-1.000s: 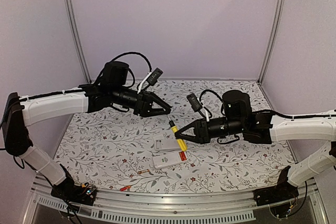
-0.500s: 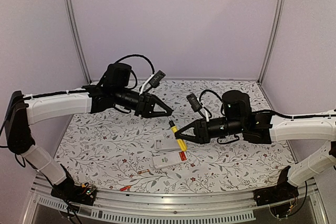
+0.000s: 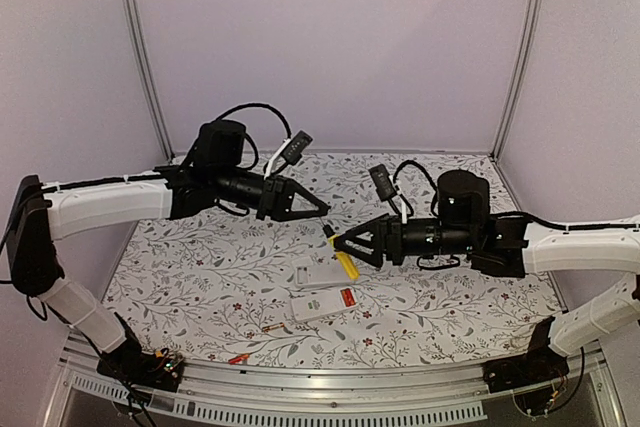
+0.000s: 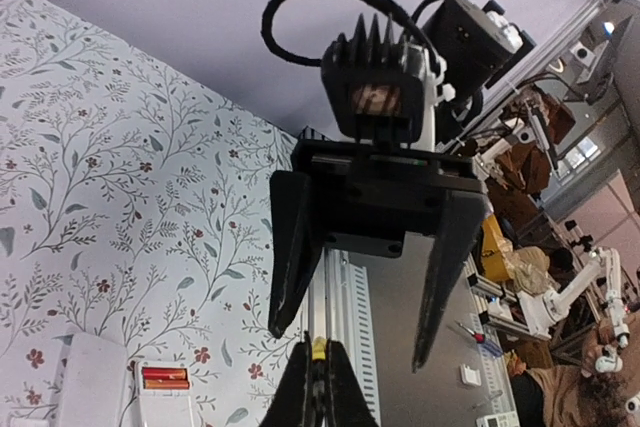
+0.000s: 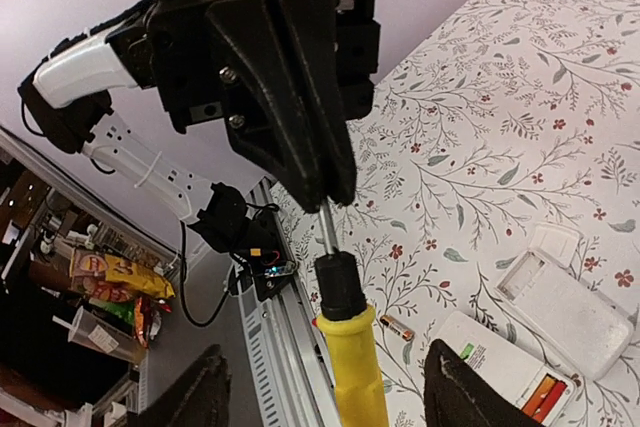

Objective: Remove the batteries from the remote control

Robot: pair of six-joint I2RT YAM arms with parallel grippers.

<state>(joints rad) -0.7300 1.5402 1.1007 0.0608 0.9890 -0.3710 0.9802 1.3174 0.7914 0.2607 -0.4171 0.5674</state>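
The left arm's black two-finger tool (image 3: 320, 212) is clamping the bare metal shaft of a yellow-handled screwdriver (image 5: 350, 367) at the centre of the overhead frame. It is holding the screwdriver above the floral-patterned desk (image 3: 200, 267), with the handle pointing toward the right arm. The right arm's tool (image 4: 355, 347) is facing it, its fingers spread wide on either side of the handle and standing clear of it.

Below centre, a white rectangular plastic remote control (image 3: 315, 307) is lying on the desk with its compartment uncovered. Two red-orange batteries with gold ends (image 5: 545, 394) are sitting side by side inside it at its right end. A small green mark on the casing is too small to read.

A flat white plastic panel (image 3: 316, 275) is lying just above the remote. A loose battery (image 5: 397, 326) is lying on the desk to the lower left of the remote, near the front rail (image 3: 330, 387).
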